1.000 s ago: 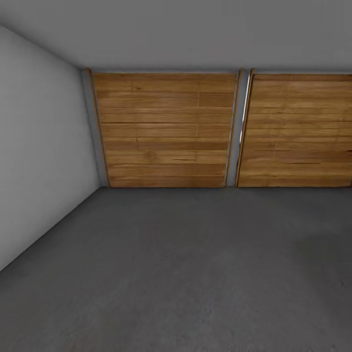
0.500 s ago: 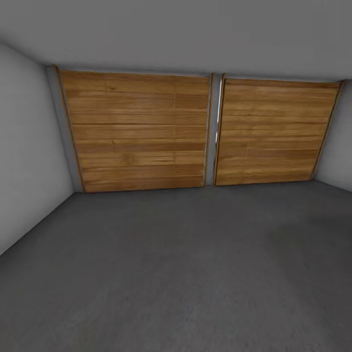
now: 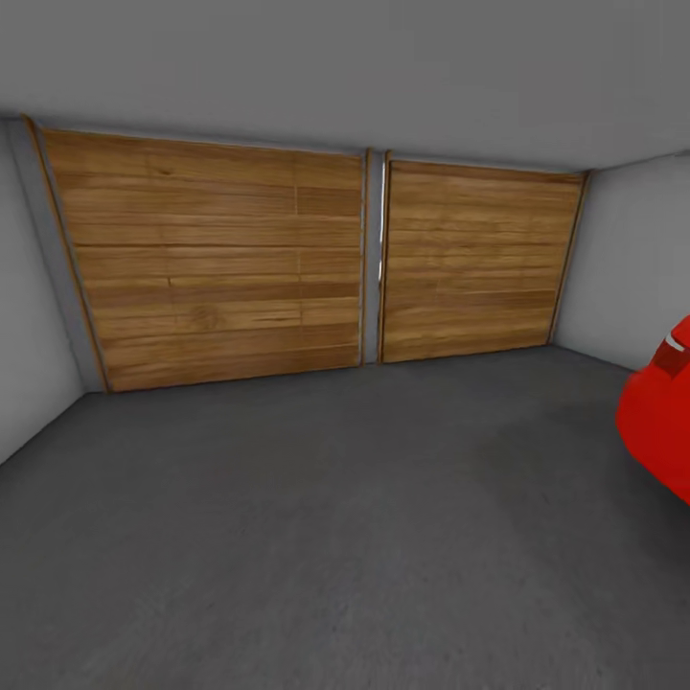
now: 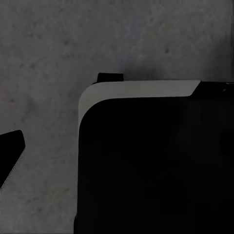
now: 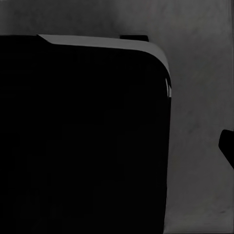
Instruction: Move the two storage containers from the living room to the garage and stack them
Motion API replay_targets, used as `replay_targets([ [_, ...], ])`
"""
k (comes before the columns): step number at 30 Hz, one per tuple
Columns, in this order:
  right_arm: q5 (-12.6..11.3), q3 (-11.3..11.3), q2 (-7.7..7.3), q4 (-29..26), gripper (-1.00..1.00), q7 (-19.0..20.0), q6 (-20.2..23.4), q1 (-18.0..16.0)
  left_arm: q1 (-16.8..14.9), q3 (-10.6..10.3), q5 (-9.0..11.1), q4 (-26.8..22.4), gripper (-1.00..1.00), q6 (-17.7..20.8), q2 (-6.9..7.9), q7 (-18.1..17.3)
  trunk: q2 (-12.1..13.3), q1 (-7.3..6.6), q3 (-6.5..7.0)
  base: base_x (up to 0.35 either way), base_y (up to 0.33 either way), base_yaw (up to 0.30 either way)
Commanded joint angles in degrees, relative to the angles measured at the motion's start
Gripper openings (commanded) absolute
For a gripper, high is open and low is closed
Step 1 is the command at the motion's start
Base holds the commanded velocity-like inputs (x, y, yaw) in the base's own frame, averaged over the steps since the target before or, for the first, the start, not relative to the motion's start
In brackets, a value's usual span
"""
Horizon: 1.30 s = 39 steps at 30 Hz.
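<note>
Garage floor (image 3: 316,517) is seen before two wood-plank doors (image 3: 211,259) and a red car (image 3: 661,422), no storage container is yet set down, and gripper states cannot be told.

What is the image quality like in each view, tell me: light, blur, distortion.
Head view: even, soft light, wide-angle bowing of the plank doors, red car cut by the edge. Both wrist views: dim, grainy floor, a black unlit body blocking much of each.
</note>
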Motion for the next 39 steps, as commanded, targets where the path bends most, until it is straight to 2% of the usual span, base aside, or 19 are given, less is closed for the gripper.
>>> replay_targets([
  [1, -0.03, 0.00, 0.01, 0.04, 1.00, 0.02, -0.22, -0.02, 0.01, -0.06, 0.28, -0.02, 1.00, -0.14, 0.01, -0.01, -0.02, 0.00, -0.01, 0.000, 0.000, -0.294],
  [39, -0.12, 0.00, -0.06, 0.04, 1.00, -0.24, -0.27, -0.02, 0.01, -0.09, 0.29, -0.02, 1.00, -0.14, 0.01, -0.01, -0.02, 0.00, 1.46, 0.000, 0.000, -0.291],
])
